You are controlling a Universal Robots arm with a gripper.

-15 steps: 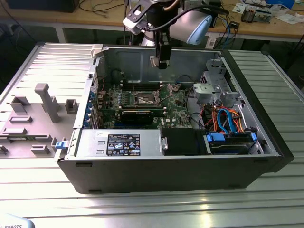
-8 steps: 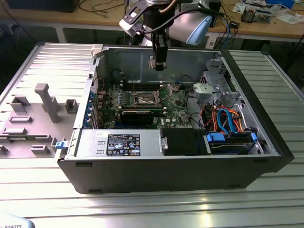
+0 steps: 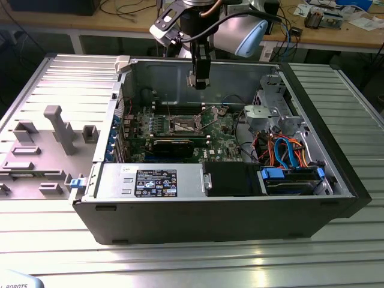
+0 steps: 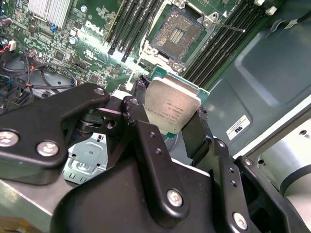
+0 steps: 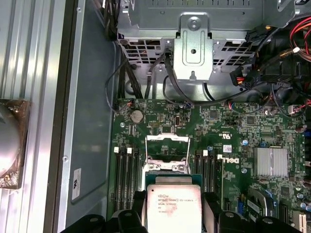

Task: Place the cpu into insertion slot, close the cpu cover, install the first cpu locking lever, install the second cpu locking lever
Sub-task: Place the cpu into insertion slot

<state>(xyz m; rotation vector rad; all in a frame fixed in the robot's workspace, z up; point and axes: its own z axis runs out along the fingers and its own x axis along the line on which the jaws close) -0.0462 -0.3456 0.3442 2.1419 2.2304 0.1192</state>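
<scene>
The fingers (image 4: 195,133) clamp the cpu (image 4: 172,108), its lower corner hidden behind them; in the exterior view the gripper (image 3: 200,84) hangs at one o'clock of the insertion slot (image 3: 184,125).

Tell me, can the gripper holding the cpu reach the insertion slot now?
Probably yes: the gripper holds the cpu above the bare insertion slot, the cpu cover stands open, and nothing lies between.

The cpu (image 4: 172,109) is silvery-grey with a green edge, between black jaws; beside it, the circuit board (image 5: 233,131) is green, the insertion slot (image 4: 176,34) dark-centred, silver-rimmed.
</scene>
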